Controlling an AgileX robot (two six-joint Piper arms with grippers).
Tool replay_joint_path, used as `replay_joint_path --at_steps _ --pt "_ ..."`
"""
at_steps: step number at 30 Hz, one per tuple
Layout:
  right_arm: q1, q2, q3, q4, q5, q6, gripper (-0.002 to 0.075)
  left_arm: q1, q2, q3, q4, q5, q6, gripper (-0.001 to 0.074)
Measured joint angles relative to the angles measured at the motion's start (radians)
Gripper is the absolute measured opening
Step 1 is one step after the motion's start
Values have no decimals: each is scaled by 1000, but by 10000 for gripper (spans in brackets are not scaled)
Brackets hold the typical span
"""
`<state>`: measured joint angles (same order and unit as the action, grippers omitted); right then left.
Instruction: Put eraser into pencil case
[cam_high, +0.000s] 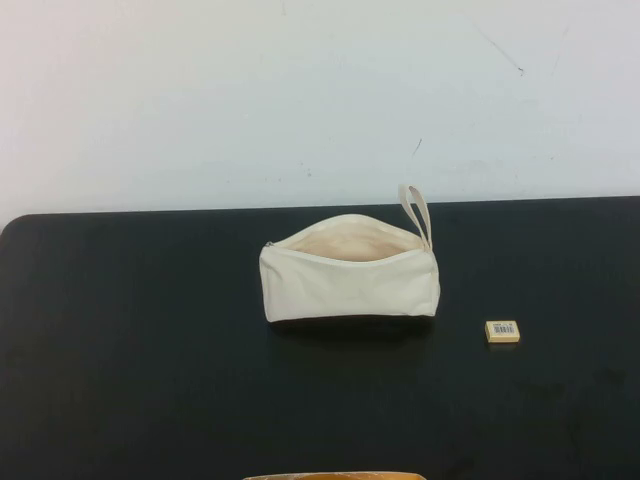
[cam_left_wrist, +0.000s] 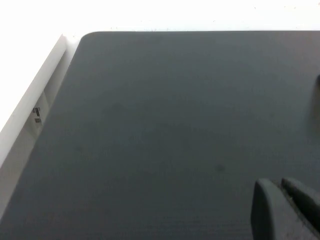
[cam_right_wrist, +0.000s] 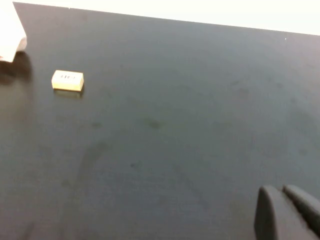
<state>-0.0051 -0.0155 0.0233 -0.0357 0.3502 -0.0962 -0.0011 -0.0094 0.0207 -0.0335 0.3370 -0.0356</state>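
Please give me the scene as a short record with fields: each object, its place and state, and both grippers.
pencil case: cream-white fabric zip pouch, mid-table, zip open, mouth facing up, loop strap at its right end
eraser: tiny tan-yellow block with white barcode label, flat on the table, to the right of the pouch, apart from it
surface: black table
left gripper: over bare table, only finger parts in view, holding nothing seen
right gripper: above the table, far from the eraser
task state: eraser not yet in pouch
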Motion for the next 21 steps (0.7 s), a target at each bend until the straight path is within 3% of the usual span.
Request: replay_joint_path --at_steps 11,21 --pt "0 0 4 0 -78 -2 0 0 0 0 0 0 0 -1" --pt "0 0 4 -1 -43 -2 0 0 0 0 0 0 0 -1"
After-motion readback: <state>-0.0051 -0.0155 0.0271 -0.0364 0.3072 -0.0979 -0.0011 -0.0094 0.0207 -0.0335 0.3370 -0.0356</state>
